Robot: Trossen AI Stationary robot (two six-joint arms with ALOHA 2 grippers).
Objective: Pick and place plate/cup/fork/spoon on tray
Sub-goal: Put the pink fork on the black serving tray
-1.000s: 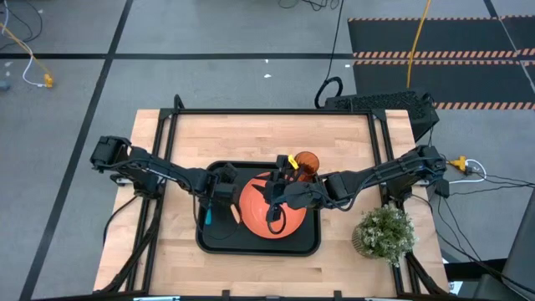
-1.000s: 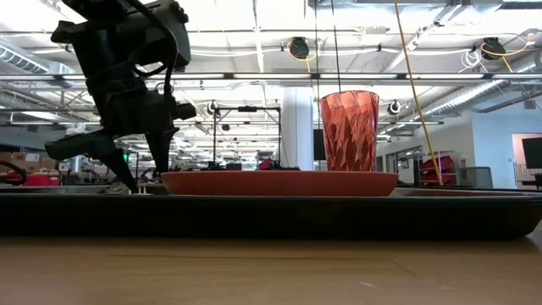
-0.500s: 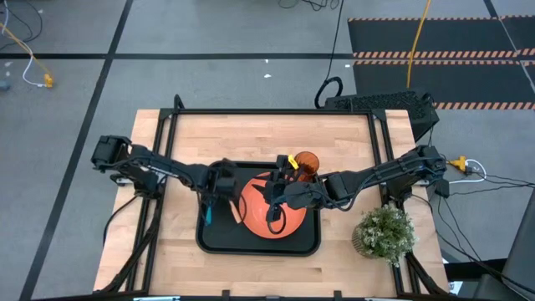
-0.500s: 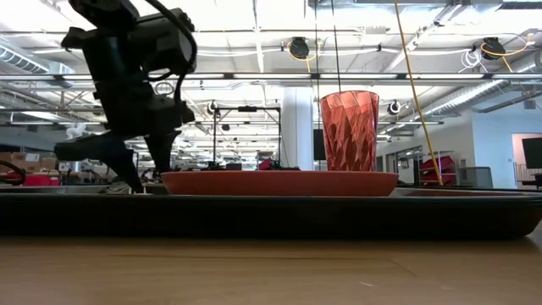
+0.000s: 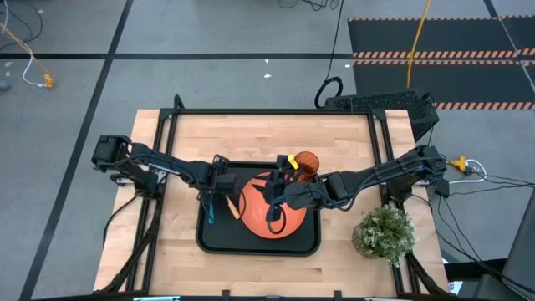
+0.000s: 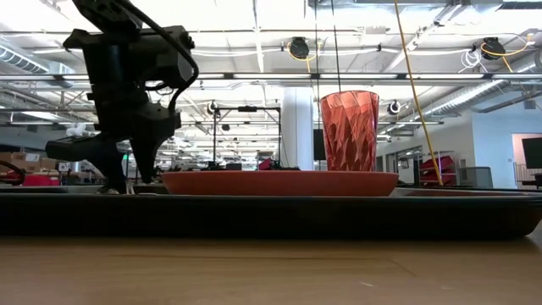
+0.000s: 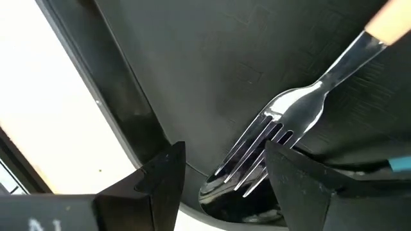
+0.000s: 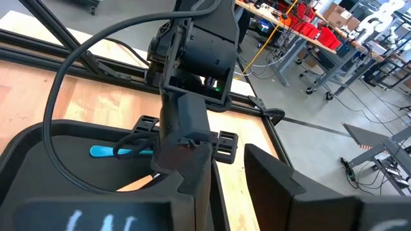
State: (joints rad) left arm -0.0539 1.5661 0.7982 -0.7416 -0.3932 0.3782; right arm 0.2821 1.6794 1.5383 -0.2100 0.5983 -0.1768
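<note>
On the pale wooden tabletop (image 5: 276, 134), everything but the potted plant lay on the large black rimmed tray (image 5: 255, 247).
The left end effector (image 5: 219, 191), released, hovered above the tan-handled silver fork (image 7: 282, 125) beside the blue-handled spoon (image 5: 210, 211); it should close on the fork. The right end effector (image 5: 276, 203), part-closed and empty, hung over the round orange plate (image 5: 294, 219).

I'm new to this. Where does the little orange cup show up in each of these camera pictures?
High view: the cup stands at the tray's far edge, behind the plate.
Low view: right of centre, upright, rising behind the plate.
Left wrist view: not in it.
Right wrist view: not in it.
Shared landmark: the black tray, which appears in all four views.
</note>
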